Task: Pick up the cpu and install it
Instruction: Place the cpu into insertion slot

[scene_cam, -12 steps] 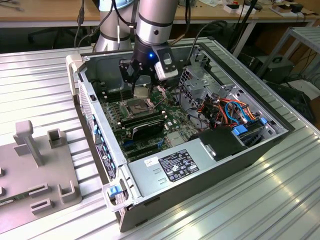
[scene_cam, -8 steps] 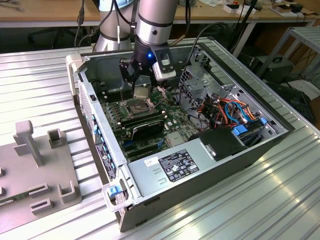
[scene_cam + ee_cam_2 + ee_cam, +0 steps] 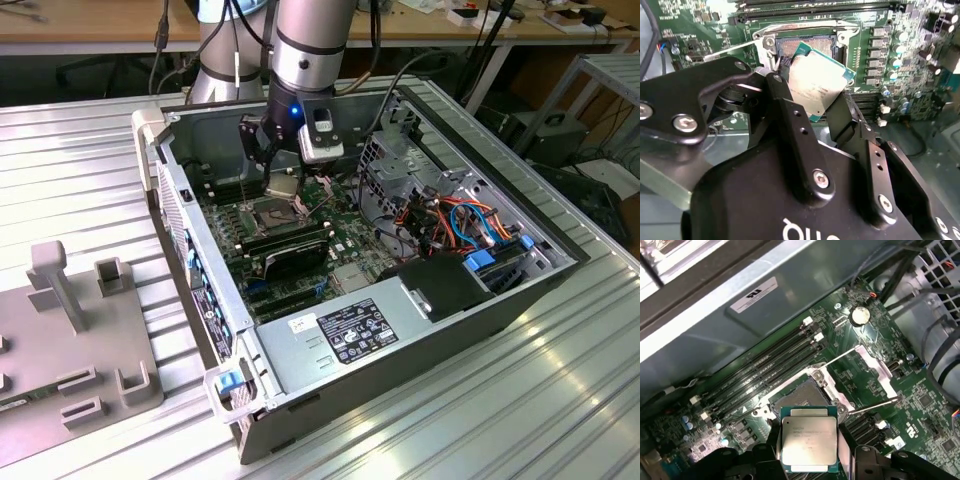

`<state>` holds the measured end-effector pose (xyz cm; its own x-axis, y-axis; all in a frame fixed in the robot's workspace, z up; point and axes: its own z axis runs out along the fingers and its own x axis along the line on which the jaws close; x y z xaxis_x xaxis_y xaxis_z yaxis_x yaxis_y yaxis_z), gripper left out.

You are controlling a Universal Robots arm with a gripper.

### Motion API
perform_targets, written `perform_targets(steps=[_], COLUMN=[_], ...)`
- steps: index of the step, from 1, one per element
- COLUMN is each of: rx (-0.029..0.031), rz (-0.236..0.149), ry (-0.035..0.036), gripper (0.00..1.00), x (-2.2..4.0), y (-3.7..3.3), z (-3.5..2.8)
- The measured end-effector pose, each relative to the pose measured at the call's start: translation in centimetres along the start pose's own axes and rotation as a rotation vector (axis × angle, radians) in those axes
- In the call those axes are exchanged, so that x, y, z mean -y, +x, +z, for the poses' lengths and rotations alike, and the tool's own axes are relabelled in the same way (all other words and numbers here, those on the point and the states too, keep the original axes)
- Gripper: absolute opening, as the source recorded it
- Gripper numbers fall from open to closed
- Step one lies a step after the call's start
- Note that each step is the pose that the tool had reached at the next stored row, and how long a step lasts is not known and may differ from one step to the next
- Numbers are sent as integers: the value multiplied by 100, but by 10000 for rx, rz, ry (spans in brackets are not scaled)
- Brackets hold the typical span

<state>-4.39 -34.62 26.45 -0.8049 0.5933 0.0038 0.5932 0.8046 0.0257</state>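
Note:
The cpu (image 3: 817, 87) is a thin square chip with a dull grey metal top and a green rim. My gripper (image 3: 812, 107) is shut on it, one black finger (image 3: 790, 120) on each of two opposite edges. It hangs slightly tilted just above the open socket (image 3: 797, 400) on the green motherboard, whose metal load frame (image 3: 875, 365) is swung back. In the exterior view the gripper (image 3: 280, 182) with the cpu (image 3: 281, 186) sits inside the open computer case, right over the socket (image 3: 272, 212). The first wrist view shows the cpu (image 3: 808, 440) overlapping the socket's near edge.
Long black memory slots (image 3: 765, 370) run beside the socket. A grey power supply (image 3: 350, 335) fills the case's near side, with coloured cables (image 3: 460, 220) and a drive cage at the exterior view's right. A grey fixture plate (image 3: 80, 340) lies outside the case.

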Motion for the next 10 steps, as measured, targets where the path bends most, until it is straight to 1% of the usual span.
perform_targets(steps=[1,2,3,4,5,10], rx=[4,12,17,21,28,29], rz=[153,452,676,821,1113,1141], ry=[0,-1,-2,-2,-4,-4], gripper=[55,55,55,55,55,55], x=[0,0,0,0,0,0], y=[0,0,0,0,0,0], z=[1,3,5,6,7,7])
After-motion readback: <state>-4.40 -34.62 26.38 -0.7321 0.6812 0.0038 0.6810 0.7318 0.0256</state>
